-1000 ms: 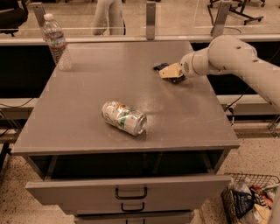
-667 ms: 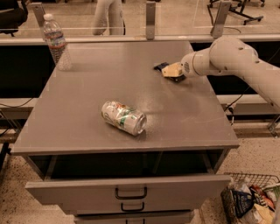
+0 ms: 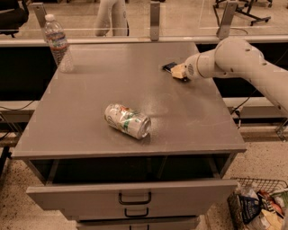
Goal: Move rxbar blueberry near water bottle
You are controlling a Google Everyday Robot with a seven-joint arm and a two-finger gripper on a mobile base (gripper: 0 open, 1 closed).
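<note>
Whether the jaws are clenched or released, I cannot tell from where I stand. The gripper [image 3: 179,72] sits low over the far right part of the grey cabinet top [image 3: 90,90]. Its pale tip is right at the rxbar blueberry [image 3: 169,67], whose dark wrapper pokes out on the gripper's left side. The white arm [image 3: 238,58] reaches in from the right, its thick rounded link hanging past the cabinet's right edge.

At the far left corner the water bottle [image 3: 57,42] stands upright, white cap on top, well apart from the bar. A dented silver-green drink can [image 3: 127,121] lies on its side near the middle of the top, toward the near edge and clear of both. The surface is matte grey and faintly scuffed.

Below the top, the upper drawer [image 3: 135,197] is pulled out a little, with a dark handle on its front. A wire basket [image 3: 258,206] of packets sits on the speckled floor at the near right. Beyond the cabinet a low rail with grey posts [image 3: 155,20] runs across, and the wheeled base of an office chair [image 3: 243,9] shows at the far right.
</note>
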